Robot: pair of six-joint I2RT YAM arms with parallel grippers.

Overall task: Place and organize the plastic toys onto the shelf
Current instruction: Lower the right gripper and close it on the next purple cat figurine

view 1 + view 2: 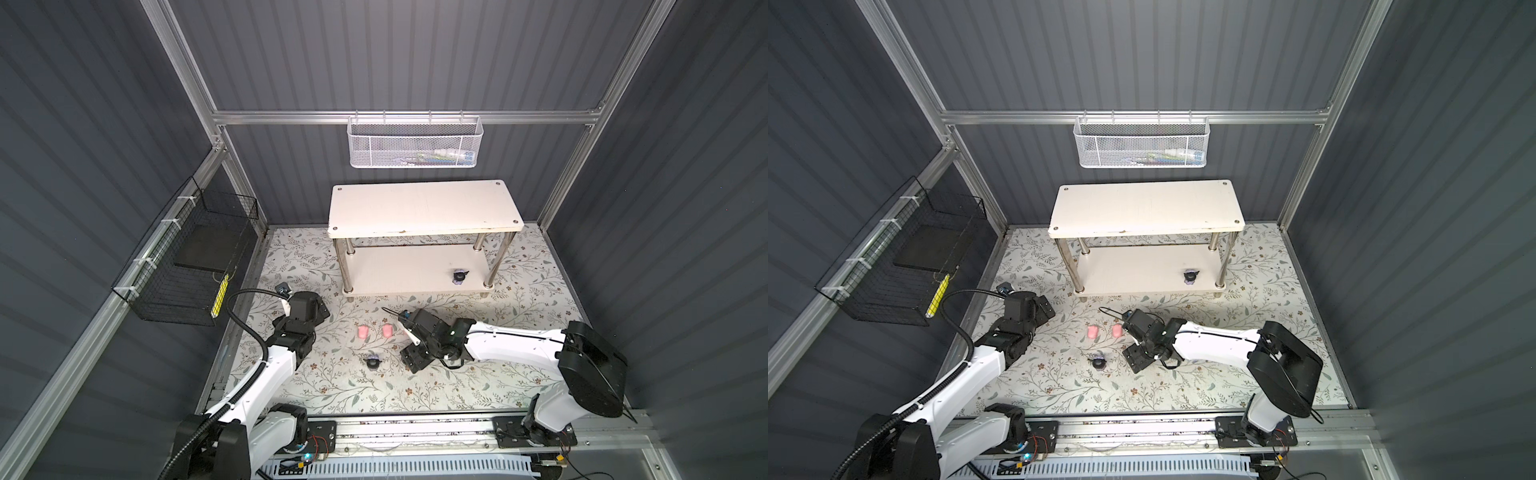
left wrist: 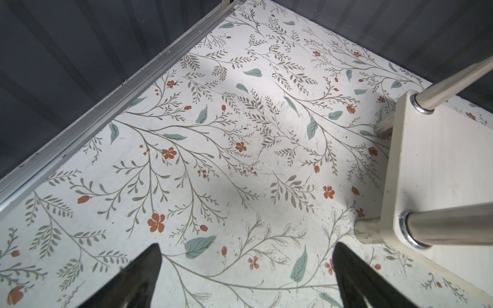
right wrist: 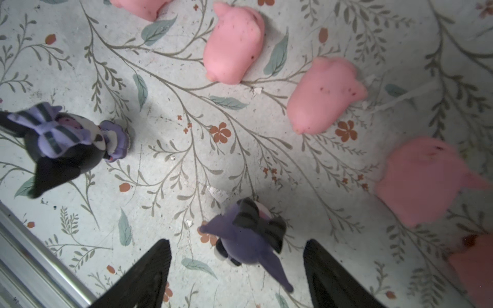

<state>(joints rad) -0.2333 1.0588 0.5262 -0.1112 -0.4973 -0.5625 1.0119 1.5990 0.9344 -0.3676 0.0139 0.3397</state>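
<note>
So the floral mat (image 1: 478, 386) covers the whole floor, and the shelf (image 1: 424, 208) stands at the back of it. The black basket (image 1: 187, 266) hangs on the side wall well left of the shelf, and the white basket (image 1: 415, 143) hangs on the rail above and behind it. The left gripper (image 2: 246, 266) hovers over bare mat just off the shelf's left front leg, jaws wide apart. The right gripper (image 3: 237, 256) is low over the mat in front of the shelf's middle. Its jaws are apart and straddle the near dark toy (image 3: 248, 232), and its wrist view shows a gap on both sides, so neither finger touches it. Only one toy is on the shelf: the shelved dark toy (image 1: 459, 276), on the lower tier near the right front leg. Everything else is on the mat in front of the shelf. Five pigs (image 3: 325, 96) lie in a loose curve in the right wrist view, the end ones cut off or blurry. Two of the pigs (image 1: 363, 331) (image 1: 387, 331) show in a top view, just beside each other, and the right arm covers the rest. The lone dark toy (image 1: 372, 360) sits a bit farther from the shelf than those two.
</note>
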